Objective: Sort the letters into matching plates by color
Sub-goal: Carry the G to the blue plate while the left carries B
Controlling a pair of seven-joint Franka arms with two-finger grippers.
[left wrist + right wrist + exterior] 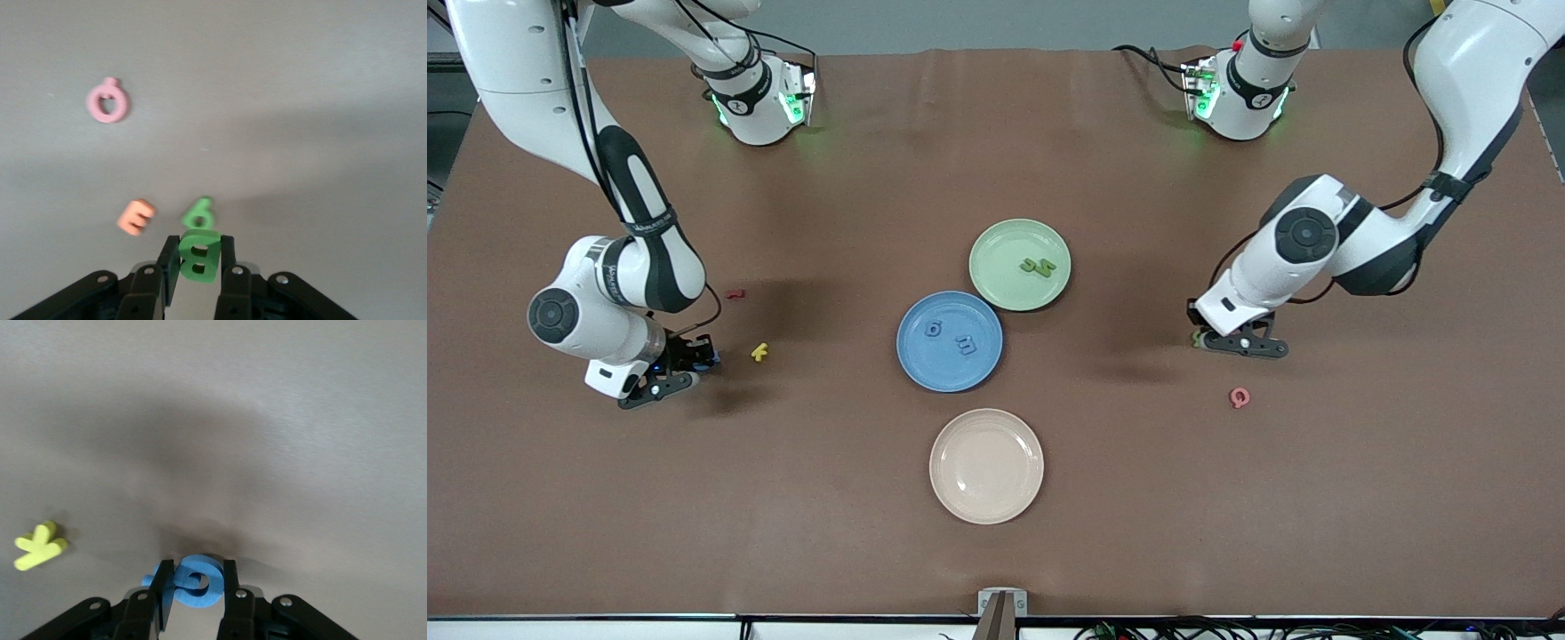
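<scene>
1. Cream round shallow plate (986, 466): nearest the front camera of all items, on the brown bench (1227, 516); bare. It serves as landmark below.
2. Mid-blue round shallow plate (950, 341): just farther from the camera than the cream plate, holding two small blue chunky letters (950, 336).
3. Pale green round shallow plate (1020, 264): farther again than the cream plate, its rim touching or overlapping the blue plate; two small green letters (1039, 265) lie in it.
4. Pink ring-shaped letter (1240, 396): on the bench, toward the left arm's end from the cream plate.
5. Left pincer (197, 261): raised over the bench toward the left arm's end from the cream plate, clamped on a green "B" letter (198, 262). Another green piece (199, 214) and an orange "E" letter (136, 217) lie just beside it.
6. Right pincer (195, 581): low over the bench toward the right arm's end from the cream plate, clamped on a blue rounded letter (197, 580).
7. Yellow branching letter (759, 352): on the bench near the right pincer.
8. Dark red small letter (735, 293): farther from the camera than the yellow one.
</scene>
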